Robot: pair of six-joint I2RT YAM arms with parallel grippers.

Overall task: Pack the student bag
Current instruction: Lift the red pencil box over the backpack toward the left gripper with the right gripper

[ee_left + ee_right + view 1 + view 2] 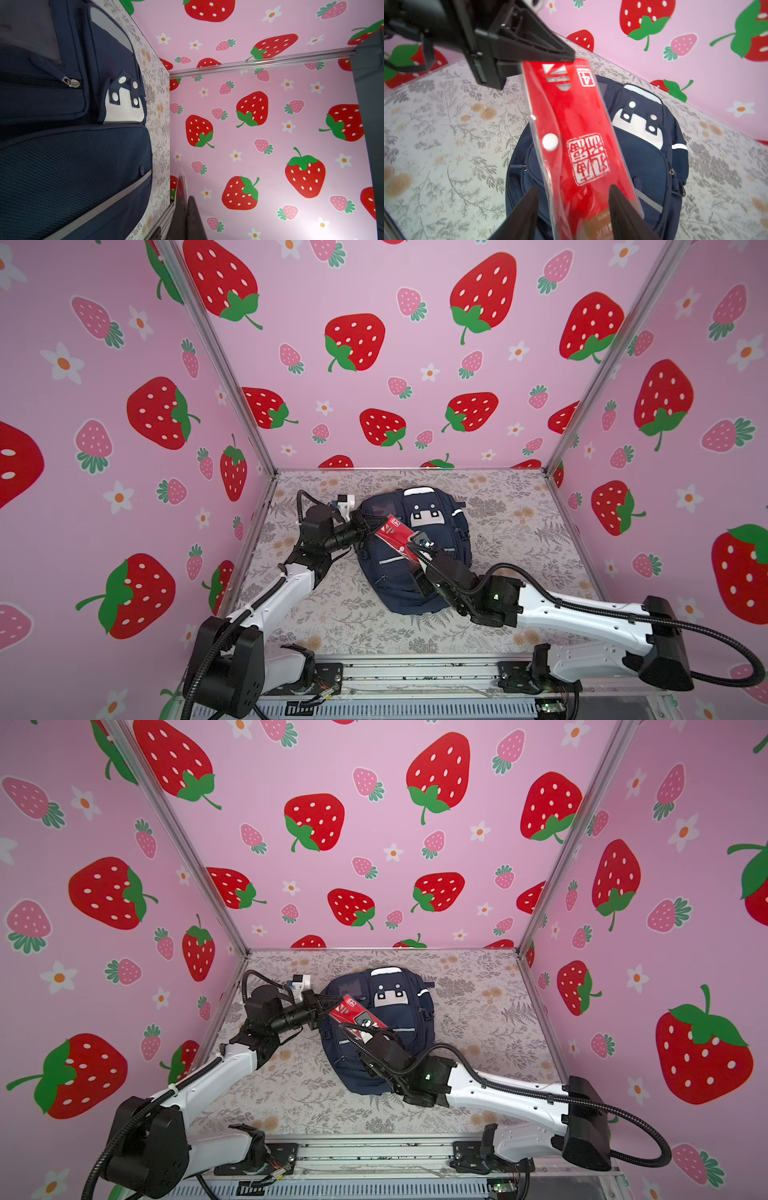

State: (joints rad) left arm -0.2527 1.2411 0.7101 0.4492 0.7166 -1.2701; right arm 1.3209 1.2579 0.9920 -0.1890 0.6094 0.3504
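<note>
On the left of both top views, the left end effector (368, 526) reaches in from the side toward the middle of the floral worktop (519, 531). Its fingers are pressed together on one short end of a flat red packet (392, 531) in a clear sleeve. The right wrist view shows that pinch close up, with the black fingers (550, 49) clamped over the packet's far edge. The packet carries a white square seal mark and a white round snap. It runs slantwise from there toward the right, raised over the front of the student bag (395, 585). The navy bag lies flat near the centre of the worktop, front side up. Its top end points toward the back wall, and its white patch (426, 514) with dark squares sits just beyond the packet. In the left wrist view the bag's mesh pocket and a zip pull fill the near side. Further right, the right end effector (573, 193) sits at the packet's other end with its jaws spread, one finger on each side of the red sleeve. Whether either finger touches the sleeve cannot be told. The right arm stretches back across the worktop to its base at the front right.
</note>
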